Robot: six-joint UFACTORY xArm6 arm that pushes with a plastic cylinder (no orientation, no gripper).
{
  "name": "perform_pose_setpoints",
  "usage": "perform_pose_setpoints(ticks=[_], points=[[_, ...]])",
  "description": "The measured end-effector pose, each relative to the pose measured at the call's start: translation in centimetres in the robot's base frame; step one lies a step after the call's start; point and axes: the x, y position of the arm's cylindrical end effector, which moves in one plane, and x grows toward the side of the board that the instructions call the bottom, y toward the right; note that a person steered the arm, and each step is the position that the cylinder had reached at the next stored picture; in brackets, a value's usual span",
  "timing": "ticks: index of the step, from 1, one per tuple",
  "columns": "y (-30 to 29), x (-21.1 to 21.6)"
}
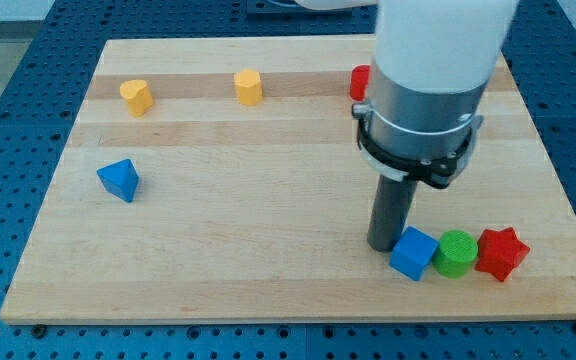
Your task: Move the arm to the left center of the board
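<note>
Wooden board point(268, 270) on blue perforated table point(8, 60). Rod point(390, 212) descending from arm housing point(423, 90); my tip point(383, 246) on board near the bottom edge, right of centre, touching or just beside left side of blue cube point(413, 253). No fingers on this tool, just a plain rod holding nothing.

Row along bottom edge toward bottom right corner: blue cube, green cylinder point(456, 253), red star point(501, 253), each touching the next.

Near top edge: yellow block point(136, 96) toward top left corner, yellow hexagonal block point(249, 87) further right, red block point(360, 82) partly hidden behind arm housing.

Left centre of board: blue triangular block point(119, 180) near left edge, well apart from tip.
</note>
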Motion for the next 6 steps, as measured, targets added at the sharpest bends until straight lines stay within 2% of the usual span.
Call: perform_pose_setpoints(ticks=[1, 2, 3, 4, 5, 6], points=[[-0.5, 0.1], [-5.7, -2.2], [-11.0, -7.3], [-19.1, -11.3], [-28.2, -12.6], [-38.5, -9.3]])
